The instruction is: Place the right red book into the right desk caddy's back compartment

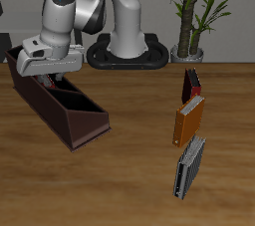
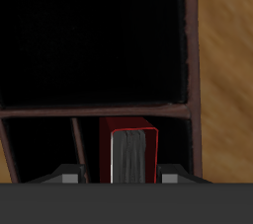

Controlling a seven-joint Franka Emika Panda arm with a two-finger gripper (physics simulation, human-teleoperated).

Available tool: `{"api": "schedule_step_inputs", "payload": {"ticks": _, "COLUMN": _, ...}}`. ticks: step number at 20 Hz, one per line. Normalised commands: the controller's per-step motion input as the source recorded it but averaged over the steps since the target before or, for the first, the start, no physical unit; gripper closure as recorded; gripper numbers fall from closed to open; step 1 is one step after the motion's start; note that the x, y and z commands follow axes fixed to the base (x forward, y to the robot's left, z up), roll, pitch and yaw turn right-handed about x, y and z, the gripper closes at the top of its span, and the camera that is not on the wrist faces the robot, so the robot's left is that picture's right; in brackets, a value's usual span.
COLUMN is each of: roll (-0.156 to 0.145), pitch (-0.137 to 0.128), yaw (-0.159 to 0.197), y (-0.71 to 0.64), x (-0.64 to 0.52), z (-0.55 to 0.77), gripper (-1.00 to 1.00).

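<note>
The right red book (image 2: 130,149) stands on end inside the right desk caddy (image 1: 78,120), its dark grey page edges facing the wrist camera. It sits in a narrow compartment behind a cross divider (image 2: 94,112), at the caddy's back end. My gripper (image 1: 52,74) hangs low over that end. In the wrist view the gripper (image 2: 121,176) straddles the book with its fingers (image 2: 69,176) spread. A small gap shows between one finger and the red cover. In the exterior view the arm hides part of the book.
Three other books stand in a row across the table: a dark maroon-black one (image 1: 191,83), an orange one (image 1: 191,118) and a grey-black one (image 1: 189,166). A potted plant (image 1: 189,31) stands at the back beside the robot base (image 1: 127,46).
</note>
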Motion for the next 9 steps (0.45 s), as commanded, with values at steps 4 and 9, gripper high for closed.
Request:
{"api": "schedule_step_inputs", "payload": {"ticks": 4, "roll": 0.048, "pitch": 0.019, "yaw": -0.043, "y": 0.20, "x": -0.13, "z": 0.06, "gripper": -1.00}}
{"api": "schedule_step_inputs", "payload": {"ticks": 9, "roll": 0.040, "pitch": 0.012, "yaw": -0.115, "y": 0.19, "x": -0.23, "z": 0.21, "gripper": -1.00}}
